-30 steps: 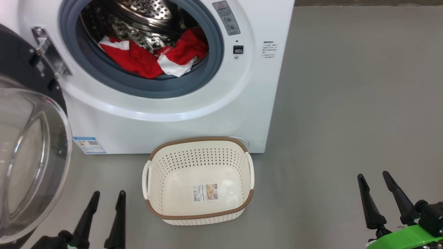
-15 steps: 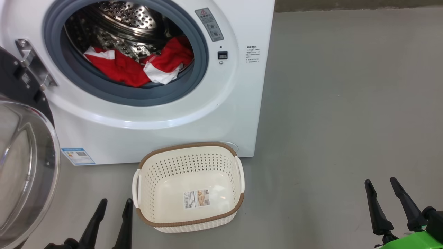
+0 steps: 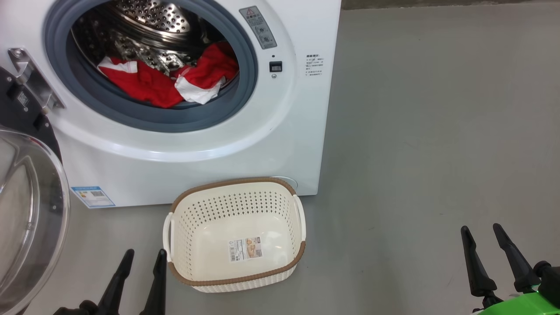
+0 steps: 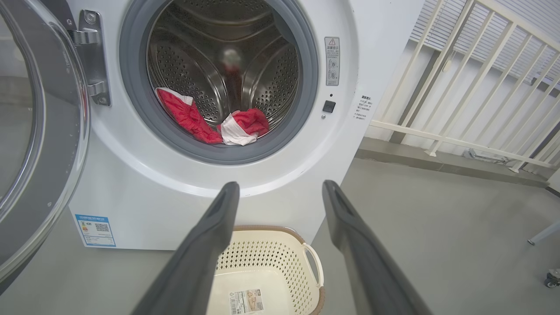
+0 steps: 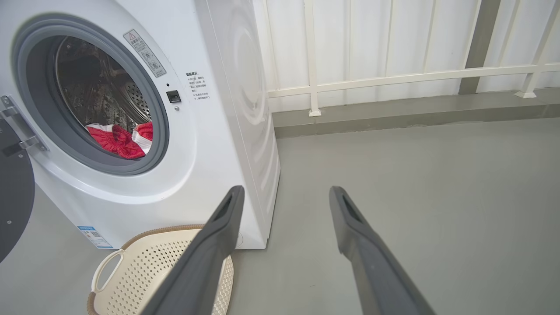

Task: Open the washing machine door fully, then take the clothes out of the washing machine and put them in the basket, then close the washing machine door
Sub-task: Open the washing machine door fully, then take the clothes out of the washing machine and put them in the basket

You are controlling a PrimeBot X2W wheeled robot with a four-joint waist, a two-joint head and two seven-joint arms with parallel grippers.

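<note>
The white washing machine (image 3: 210, 162) stands with its door (image 3: 26, 210) swung wide to the left, glass bowl facing me. Red and white clothes (image 3: 162, 78) lie in the steel drum, also in the left wrist view (image 4: 210, 124) and the right wrist view (image 5: 120, 140). The cream basket (image 3: 234, 234) sits on the floor before the machine, with just a sticker on its bottom. My left gripper (image 3: 144, 256) is open, low and just left of the basket. Far to the right my right gripper (image 3: 481, 231) is open over bare floor. Both hold nothing.
Grey floor (image 3: 437, 131) stretches right of the machine. A white railing (image 5: 393, 74) and a low kerb run behind it. A blue label (image 3: 92, 197) marks the machine's lower left corner.
The whole head view has shifted left and slightly up, so the camera moved. The clothes, basket and door stand as before. Both grippers stay open.
</note>
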